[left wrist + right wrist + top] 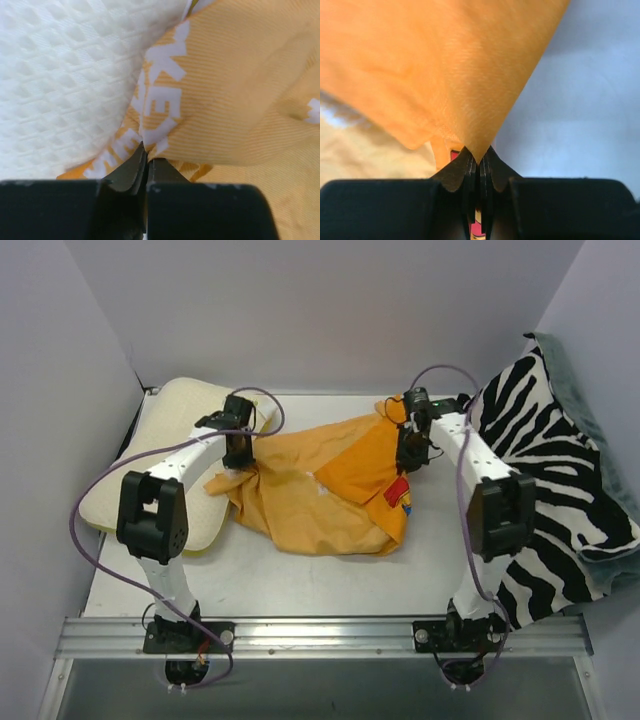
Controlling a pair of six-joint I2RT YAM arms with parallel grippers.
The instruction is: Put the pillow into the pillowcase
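The orange pillowcase (320,490) lies crumpled in the middle of the table, stretched between both grippers. The cream-white textured pillow (170,430) lies flat at the far left, partly under the left arm. My left gripper (238,462) is shut on the pillowcase's left edge, right beside the pillow; in the left wrist view the fabric (230,90) with white lettering is pinched at the gripper (146,155) next to the pillow (60,80). My right gripper (410,455) is shut on the pillowcase's right end and lifts it; the fabric (445,70) rises from the gripper (478,159).
A black-and-white zebra-striped cushion (560,500) leans against the right wall, close behind the right arm. Grey walls enclose the table on the left, back and right. A metal rail (320,635) runs along the near edge.
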